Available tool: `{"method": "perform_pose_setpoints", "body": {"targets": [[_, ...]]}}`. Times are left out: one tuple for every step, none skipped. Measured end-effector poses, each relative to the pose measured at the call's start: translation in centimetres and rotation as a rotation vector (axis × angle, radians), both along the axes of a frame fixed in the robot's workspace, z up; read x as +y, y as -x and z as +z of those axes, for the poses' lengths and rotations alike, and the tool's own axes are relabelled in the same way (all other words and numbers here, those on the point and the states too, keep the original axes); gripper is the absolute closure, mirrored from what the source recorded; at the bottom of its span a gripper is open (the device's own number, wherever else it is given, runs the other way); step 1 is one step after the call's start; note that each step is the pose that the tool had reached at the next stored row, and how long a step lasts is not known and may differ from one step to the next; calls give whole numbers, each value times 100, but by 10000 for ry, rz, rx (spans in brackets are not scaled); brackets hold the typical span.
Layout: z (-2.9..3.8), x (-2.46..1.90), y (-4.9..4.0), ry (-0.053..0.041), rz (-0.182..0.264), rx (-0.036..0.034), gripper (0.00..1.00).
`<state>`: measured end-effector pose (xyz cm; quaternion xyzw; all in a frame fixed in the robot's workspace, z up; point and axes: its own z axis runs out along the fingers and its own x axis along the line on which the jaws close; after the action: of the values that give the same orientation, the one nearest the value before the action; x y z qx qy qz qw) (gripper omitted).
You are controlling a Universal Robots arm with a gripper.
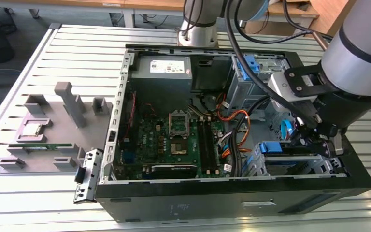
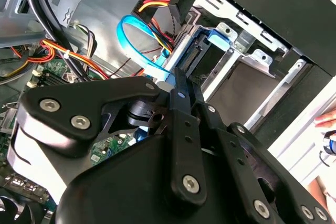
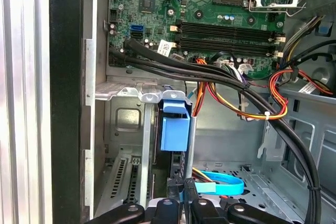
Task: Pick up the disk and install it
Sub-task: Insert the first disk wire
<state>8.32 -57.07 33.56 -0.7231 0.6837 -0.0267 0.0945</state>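
The disk (image 3: 175,129) stands on edge in the drive cage (image 3: 126,129), its long axis running straight away from the tool (image 3: 181,204) (tips nearly together, most likely gripping something thin), just behind its near end.

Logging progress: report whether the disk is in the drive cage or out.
In: the disk sits inside the drive cage walls; seating depth unclear.

silver arm (image 1: 366,53), black screw-studded end effector (image 1: 316,140)
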Motion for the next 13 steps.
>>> {"method": "perform_pose_setpoints", "body": {"targets": [[0, 0, 0, 0, 0, 0, 84], [-1, 0, 0, -1, 0, 0, 84], [-1, 0, 0, 0, -1, 0, 84], [-1, 0, 0, -1, 0, 0, 84], [-2, 0, 0, -1, 0, 0, 84], [-4, 1, 1, -4, -1, 0, 84], [-7, 2, 2, -8, -1, 0, 84], [-7, 2, 3, -6, -1, -1, 84], [-8, 2, 3, -5, 0, 0, 84], [-9, 2, 4, -4, 0, 0, 84], [-10, 3, 5, -3, 0, 0, 84], [-14, 3, 6, -1, -1, -1, 84], [-20, 3, 7, 0, 0, -2, 84]]}}
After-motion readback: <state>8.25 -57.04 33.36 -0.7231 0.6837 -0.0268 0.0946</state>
